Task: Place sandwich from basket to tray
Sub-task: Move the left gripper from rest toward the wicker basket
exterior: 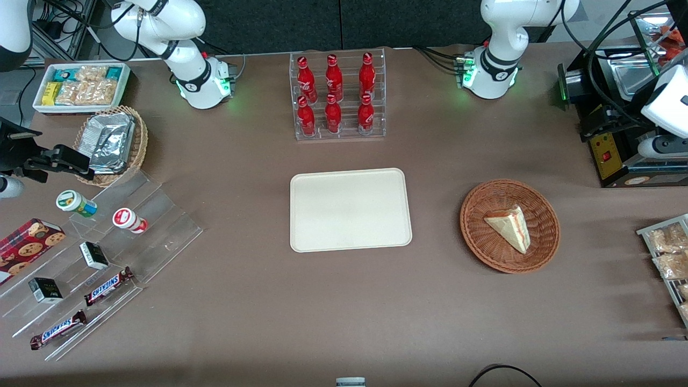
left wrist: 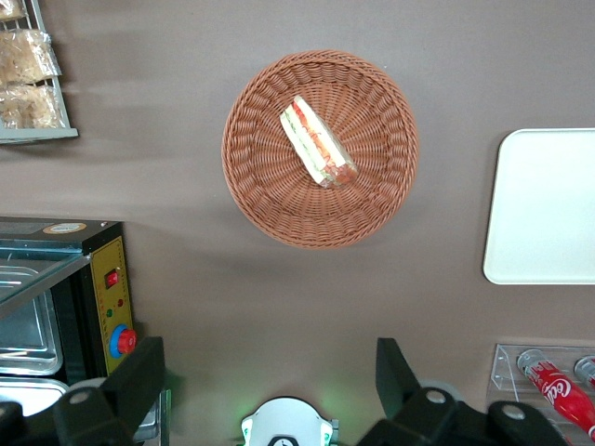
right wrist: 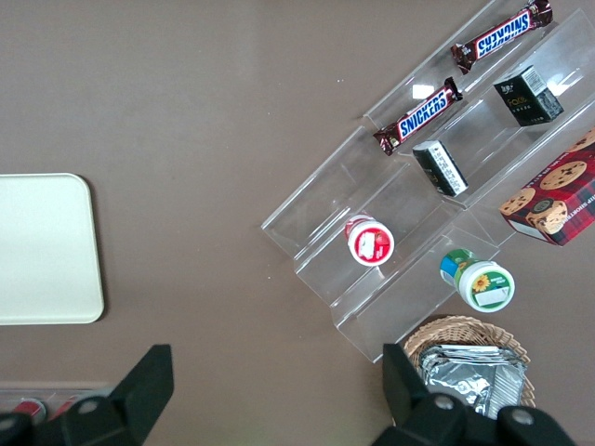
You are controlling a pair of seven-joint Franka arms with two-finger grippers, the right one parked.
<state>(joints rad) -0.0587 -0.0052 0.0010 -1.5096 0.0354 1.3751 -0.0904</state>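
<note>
The sandwich (exterior: 510, 228) (left wrist: 318, 144), a pale bread wedge with red and green filling along its cut edge, lies in the round reddish-brown wicker basket (exterior: 484, 247) (left wrist: 270, 186). The cream-white tray (exterior: 349, 209) (left wrist: 544, 204) lies flat beside the basket, toward the parked arm's end, with nothing on it. My gripper (left wrist: 270, 376) hangs high over the table, farther from the front camera than the basket. It is open wide, with nothing between its black fingers (left wrist: 139, 381). Only bare tabletop and the arm's base lie under it.
A clear rack of red bottles (exterior: 338, 97) stands farther from the front camera than the tray. A black appliance (exterior: 618, 134) and a wire rack of snack packets (exterior: 666, 252) flank the basket at the working arm's end. Acrylic steps with snacks (exterior: 107, 247) occupy the parked arm's end.
</note>
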